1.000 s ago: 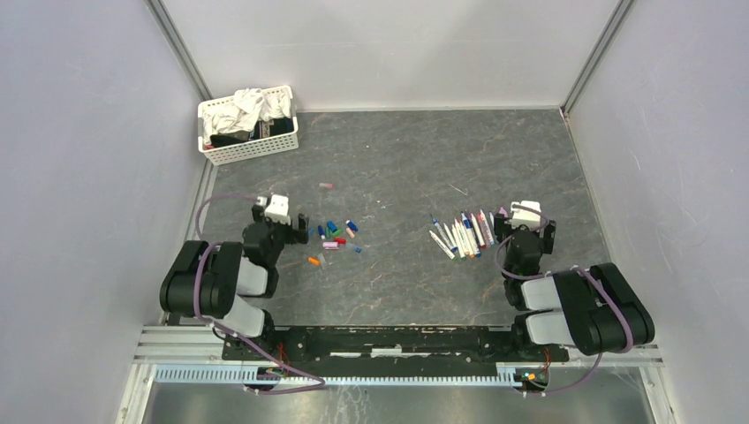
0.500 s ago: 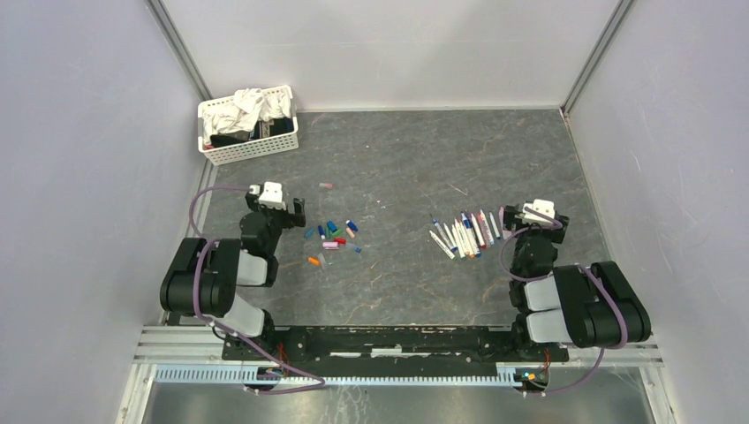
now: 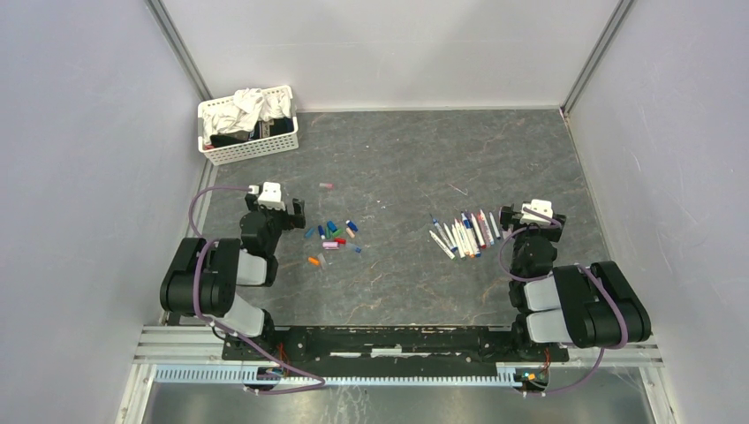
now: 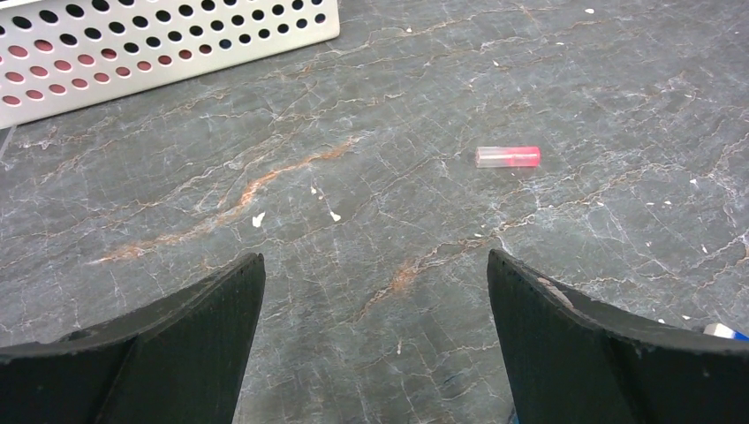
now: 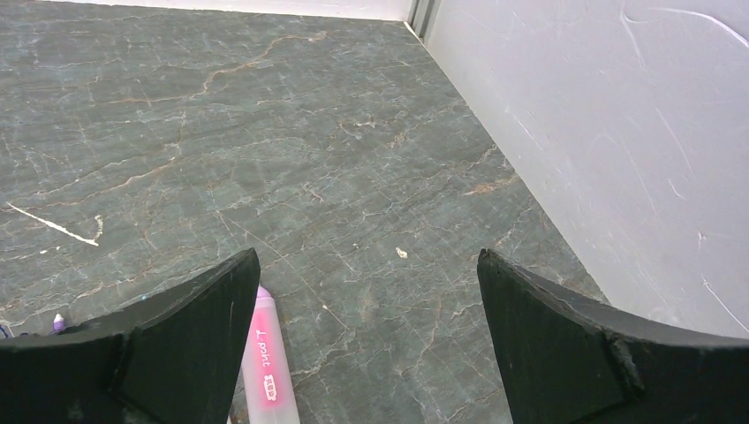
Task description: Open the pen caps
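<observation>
Several small pen caps (image 3: 334, 235) in blue, orange, green, red and pink lie scattered left of centre. One pink cap (image 3: 326, 186) lies apart, farther back; it also shows in the left wrist view (image 4: 508, 156). Several white pens (image 3: 464, 232) lie side by side right of centre. My left gripper (image 3: 294, 215) is open and empty, low over the table just left of the caps. My right gripper (image 3: 530, 214) is open and empty, just right of the pens. A pink-marked pen (image 5: 266, 364) lies by its left finger (image 5: 190, 336).
A white perforated basket (image 3: 249, 147) holding crumpled cloth stands at the back left; its wall shows in the left wrist view (image 4: 168, 40). The enclosure's right wall (image 5: 609, 132) is close beside my right gripper.
My left gripper rose a little and moved slightly back, staying beside the caps. My right gripper rose a little, staying beside the pens. Both have been still for the last half second.
</observation>
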{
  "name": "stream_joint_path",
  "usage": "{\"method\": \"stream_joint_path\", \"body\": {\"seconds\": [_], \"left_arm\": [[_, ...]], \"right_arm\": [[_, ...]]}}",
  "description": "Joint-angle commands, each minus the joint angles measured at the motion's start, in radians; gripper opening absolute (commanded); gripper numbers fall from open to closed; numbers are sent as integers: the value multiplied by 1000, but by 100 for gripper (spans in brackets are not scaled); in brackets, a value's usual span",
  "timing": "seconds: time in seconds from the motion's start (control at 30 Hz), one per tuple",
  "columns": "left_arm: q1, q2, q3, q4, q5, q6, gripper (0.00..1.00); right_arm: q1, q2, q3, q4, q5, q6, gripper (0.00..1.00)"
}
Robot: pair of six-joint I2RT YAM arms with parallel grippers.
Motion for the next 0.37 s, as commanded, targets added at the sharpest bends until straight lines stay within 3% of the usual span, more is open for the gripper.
{"method": "stream_joint_path", "body": {"seconds": [0.0,0.33], "left_arm": [[4,-4,15,22,-25,-42,100],[4,-3,16,19,-25,-42,100]], "right_arm": [[-4,-12,-116,29,-13,17,98],[-4,-13,-116,29,-13,17,98]]}}
